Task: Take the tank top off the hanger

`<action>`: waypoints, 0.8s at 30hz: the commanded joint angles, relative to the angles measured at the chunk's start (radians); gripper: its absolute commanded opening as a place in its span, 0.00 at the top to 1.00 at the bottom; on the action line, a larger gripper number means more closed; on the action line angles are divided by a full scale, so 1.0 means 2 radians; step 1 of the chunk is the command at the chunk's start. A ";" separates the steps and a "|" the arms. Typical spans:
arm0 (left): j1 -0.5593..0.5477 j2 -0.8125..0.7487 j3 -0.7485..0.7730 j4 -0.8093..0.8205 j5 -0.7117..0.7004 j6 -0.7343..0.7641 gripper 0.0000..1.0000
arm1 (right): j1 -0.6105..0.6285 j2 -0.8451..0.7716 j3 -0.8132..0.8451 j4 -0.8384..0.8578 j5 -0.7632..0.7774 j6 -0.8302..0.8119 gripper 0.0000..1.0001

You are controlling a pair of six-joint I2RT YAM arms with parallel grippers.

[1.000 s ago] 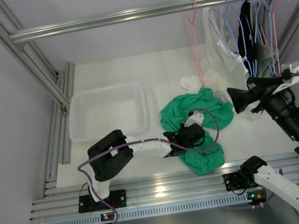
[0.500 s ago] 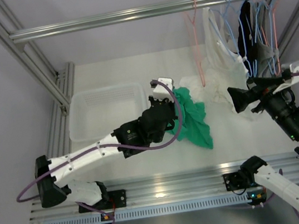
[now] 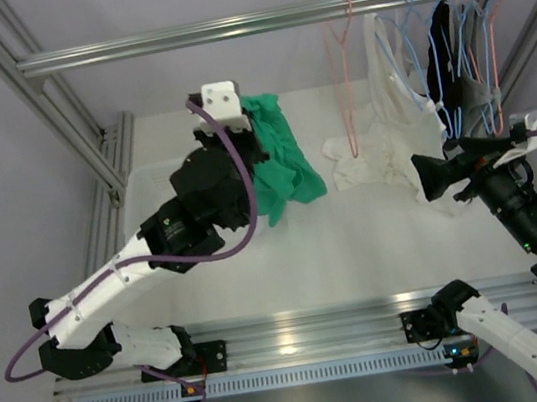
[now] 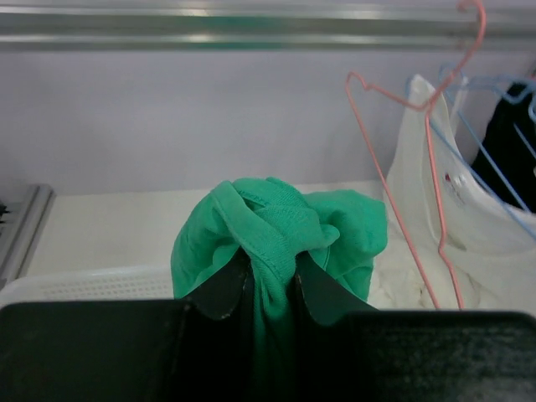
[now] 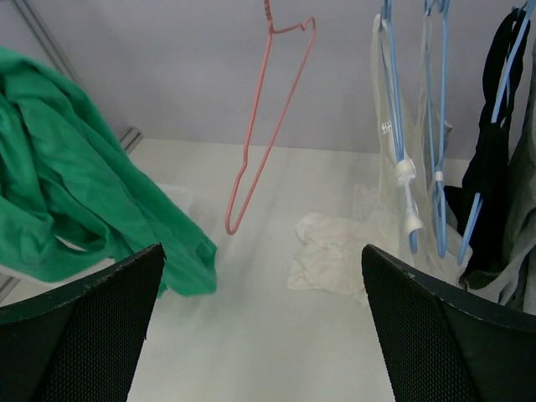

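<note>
A green tank top hangs bunched from my left gripper, which is shut on a fold of it high above the white basket. In the left wrist view the cloth is pinched between the two fingers of the left gripper. An empty pink hanger hangs on the rail. My right gripper stands open at the right, near the hangers, with nothing in it. From the right wrist view the green tank top is at the left, and that gripper frames the table with a crumpled white garment on it.
A white garment lies crumpled on the table under the pink hanger. Blue hangers carry a white top, a black one and a grey one at the far right of the rail. Frame posts stand at the left.
My left arm has lifted the green tank top off the table and swung it up and left, over the basket. The right arm has stayed put.
</note>
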 commanded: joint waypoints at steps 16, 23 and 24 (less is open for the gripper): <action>0.244 -0.011 0.060 -0.088 0.038 -0.098 1.00 | 0.006 0.020 0.014 0.016 -0.002 -0.003 0.01; 0.392 -0.030 -0.077 -0.113 0.193 -0.219 1.00 | 0.007 0.024 0.003 0.029 -0.015 0.003 0.00; 0.397 -0.029 -0.087 -0.113 0.195 -0.227 1.00 | 0.006 0.024 0.002 0.030 -0.015 0.005 0.01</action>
